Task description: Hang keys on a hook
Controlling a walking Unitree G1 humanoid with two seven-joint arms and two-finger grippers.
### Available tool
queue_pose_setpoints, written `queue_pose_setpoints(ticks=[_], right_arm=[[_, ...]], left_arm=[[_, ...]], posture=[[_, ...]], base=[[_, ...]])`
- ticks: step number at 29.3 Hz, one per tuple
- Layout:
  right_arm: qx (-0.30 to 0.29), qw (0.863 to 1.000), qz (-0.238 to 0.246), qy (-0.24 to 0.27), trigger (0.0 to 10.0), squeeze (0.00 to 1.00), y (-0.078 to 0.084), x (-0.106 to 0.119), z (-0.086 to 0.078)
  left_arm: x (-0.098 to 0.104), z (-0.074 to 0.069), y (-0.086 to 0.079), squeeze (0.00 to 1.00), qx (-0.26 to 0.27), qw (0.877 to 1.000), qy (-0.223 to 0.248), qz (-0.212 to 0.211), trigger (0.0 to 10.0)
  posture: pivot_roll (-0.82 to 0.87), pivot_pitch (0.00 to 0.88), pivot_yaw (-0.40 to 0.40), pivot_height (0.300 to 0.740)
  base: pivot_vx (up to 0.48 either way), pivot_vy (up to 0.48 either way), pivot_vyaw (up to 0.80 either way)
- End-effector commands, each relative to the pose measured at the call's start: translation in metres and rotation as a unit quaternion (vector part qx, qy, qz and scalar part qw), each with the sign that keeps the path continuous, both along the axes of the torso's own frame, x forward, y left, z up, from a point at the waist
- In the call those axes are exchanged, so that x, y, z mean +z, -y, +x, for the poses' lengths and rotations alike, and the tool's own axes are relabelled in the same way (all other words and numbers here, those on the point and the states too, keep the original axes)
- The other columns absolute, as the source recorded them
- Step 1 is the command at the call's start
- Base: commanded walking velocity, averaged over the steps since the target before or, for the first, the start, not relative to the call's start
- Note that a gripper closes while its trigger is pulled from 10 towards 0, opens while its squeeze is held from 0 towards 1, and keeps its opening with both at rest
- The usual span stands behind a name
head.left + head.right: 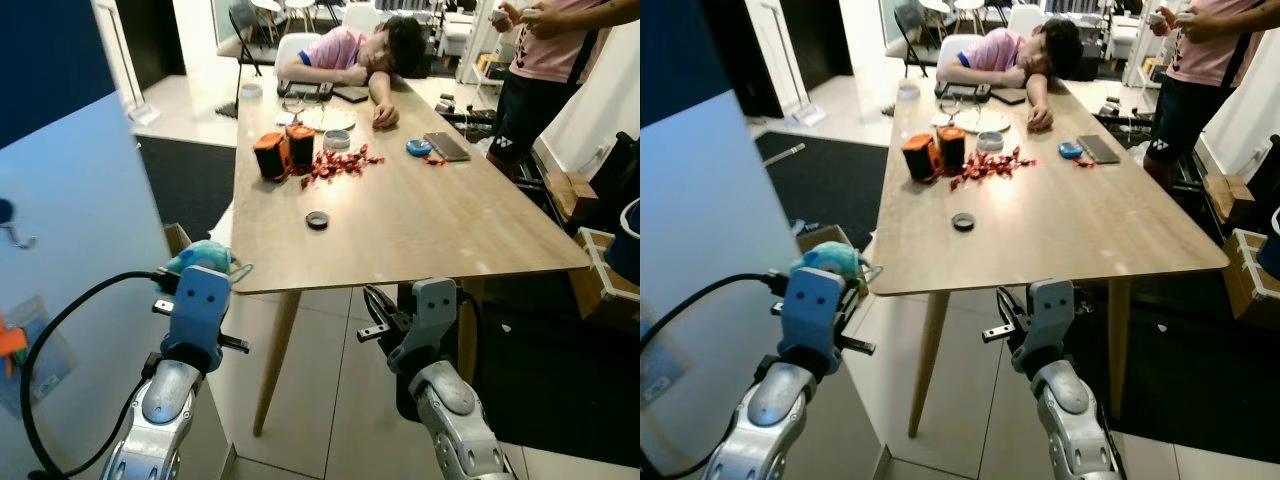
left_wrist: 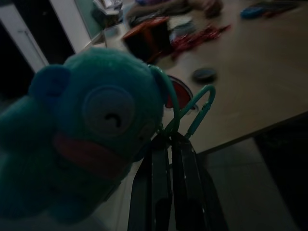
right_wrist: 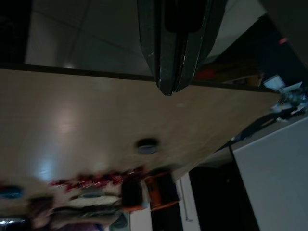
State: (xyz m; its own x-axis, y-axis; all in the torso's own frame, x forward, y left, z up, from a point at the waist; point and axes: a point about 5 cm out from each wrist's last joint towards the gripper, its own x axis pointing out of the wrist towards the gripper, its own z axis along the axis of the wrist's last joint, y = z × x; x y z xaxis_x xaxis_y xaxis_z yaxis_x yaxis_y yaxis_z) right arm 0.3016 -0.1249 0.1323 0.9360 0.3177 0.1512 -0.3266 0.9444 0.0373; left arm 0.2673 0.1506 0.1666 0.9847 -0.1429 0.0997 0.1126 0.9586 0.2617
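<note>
The left gripper [image 2: 168, 144], fingers pressed together, pinches the teal carabiner [image 2: 195, 113] of the keys; a teal plush [image 2: 91, 130] hangs from the same ring beside the fingers. In the head views the plush [image 1: 205, 255] sits just above the left wrist, near the table [image 1: 450, 235] corner. No metal key can be made out. The right gripper [image 3: 168, 72], fingers together and holding nothing, hovers in front of the table edge, higher than the table top.

The hook [image 1: 18, 237] projects from the pale wall panel [image 1: 80, 230] at far left, well apart from the keys, with an orange object [image 1: 8, 340] below it.

Risks, as judged: the grip is on a thin carabiner only, so the plush could swing on a fast sweep and twist the clip out of the fingers. The hook is small; a tilted carabiner could miss its tip and fall to the tiled floor [image 1: 330, 400]. The left arm's black cable [image 1: 60, 320] loops near the panel and could snag.

Open room lies between panel and table leg [image 1: 278, 350]; the table corner bounds the left arm's right side, the panel its left. A person [image 1: 350, 55] rests at the far end, another person [image 1: 545, 60] stands at right, both well clear.
</note>
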Motion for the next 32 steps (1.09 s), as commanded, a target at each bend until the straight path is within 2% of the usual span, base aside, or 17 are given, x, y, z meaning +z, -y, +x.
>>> queue_pose_setpoints(ticks=[1,24,32], right_arm=[[-0.004,1.000,0.000,-0.005,10.0,0.00,0.0022,-0.0034,-0.0013],[-0.003,1.000,0.002,-0.007,10.0,0.00,0.0009,-0.0046,-0.0021],[-0.003,1.000,0.002,-0.008,10.0,0.00,0.0010,-0.0050,-0.0018]], left_arm=[[-0.0023,-0.0014,0.0009,0.00,-0.003,1.000,-0.003,0.005,10.0],[-0.0037,-0.0018,-0.0010,0.00,0.001,1.000,-0.006,0.002,10.0],[-0.0039,-0.0013,-0.0013,0.00,0.003,1.000,-0.008,0.001,10.0]], posture=[[0.19,0.096,0.018,0.740],[0.19,0.104,0.019,0.740],[0.19,0.106,0.021,0.740]], base=[[0.251,-0.405,0.00],[0.253,-0.383,0.00],[0.153,-0.189,0.00]])
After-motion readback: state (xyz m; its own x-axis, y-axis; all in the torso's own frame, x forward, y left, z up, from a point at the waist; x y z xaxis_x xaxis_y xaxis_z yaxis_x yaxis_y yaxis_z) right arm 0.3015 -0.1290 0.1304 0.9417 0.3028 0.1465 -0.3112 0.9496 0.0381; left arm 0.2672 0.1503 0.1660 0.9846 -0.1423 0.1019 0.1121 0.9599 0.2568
